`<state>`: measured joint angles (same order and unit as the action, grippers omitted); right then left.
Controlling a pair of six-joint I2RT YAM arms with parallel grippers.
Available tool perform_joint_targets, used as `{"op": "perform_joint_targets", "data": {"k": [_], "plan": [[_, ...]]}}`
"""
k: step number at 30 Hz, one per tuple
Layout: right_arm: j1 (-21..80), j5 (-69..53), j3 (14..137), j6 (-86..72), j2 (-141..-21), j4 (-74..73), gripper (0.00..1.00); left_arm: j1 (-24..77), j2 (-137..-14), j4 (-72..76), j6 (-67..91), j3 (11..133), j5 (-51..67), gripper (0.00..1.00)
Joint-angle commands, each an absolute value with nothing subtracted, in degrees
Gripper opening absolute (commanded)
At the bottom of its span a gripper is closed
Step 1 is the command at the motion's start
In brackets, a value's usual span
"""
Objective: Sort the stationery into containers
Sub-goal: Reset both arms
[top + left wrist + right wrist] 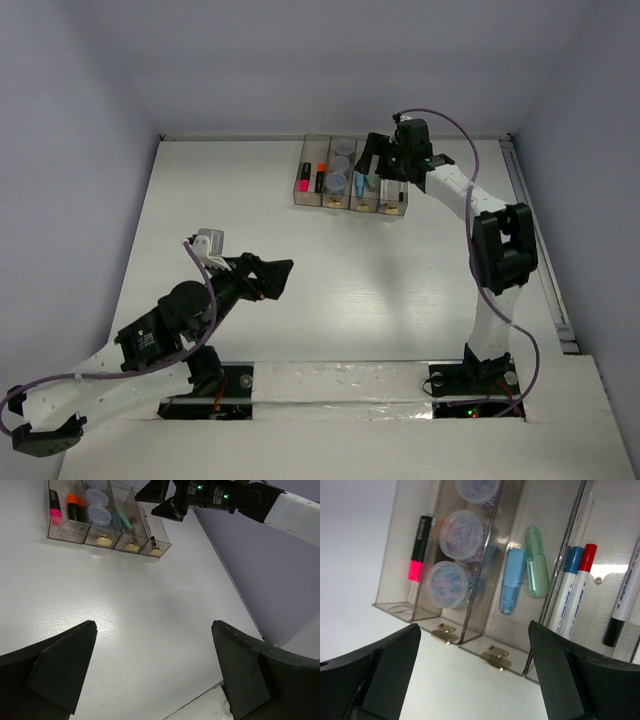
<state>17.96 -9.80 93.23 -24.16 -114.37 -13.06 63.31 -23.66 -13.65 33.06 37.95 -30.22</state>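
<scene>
The four joined clear-brownish bins point(312, 199) stand at the back of the table. The leftmost holds a pink-marked marker point(417, 550) and an orange-marked one point(321, 176). The second holds three round clear jars point(462, 535). The third holds a light-blue piece point(512, 580) and a green piece point(536, 562). The fourth holds white pens with blue point(567, 587) and red point(581, 585) caps, and a black-tipped one point(622, 600). My right gripper point(380, 168) hovers open and empty over the bins' front right part point(475, 680). My left gripper point(275, 275) is open and empty, high over the table's middle point(155, 670).
Gold knobs point(496, 658) line the bins' front edge. Grey walls enclose the table on the left, back and right. A metal rail point(535, 240) runs along the right side. The right arm's wrist point(220, 495) shows above the bins in the left wrist view.
</scene>
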Motion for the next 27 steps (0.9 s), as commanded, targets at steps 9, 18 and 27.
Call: {"op": "perform_joint_targets", "data": {"k": [9,18,27], "plan": [[17.75,-13.36,65.95,-23.03,-70.44,-4.49,0.83,63.46,-24.78,-13.01,31.12,45.0,-32.25,0.99],[17.75,-1.35,56.25,-20.75,-28.76,-15.63,1.0,63.46,-25.49,-10.37,24.0,51.59,-34.19,0.99],[17.75,4.75,53.7,-19.95,-23.46,-17.75,1.0,63.46,-25.22,-7.73,23.73,49.22,-34.63,0.99]]}}
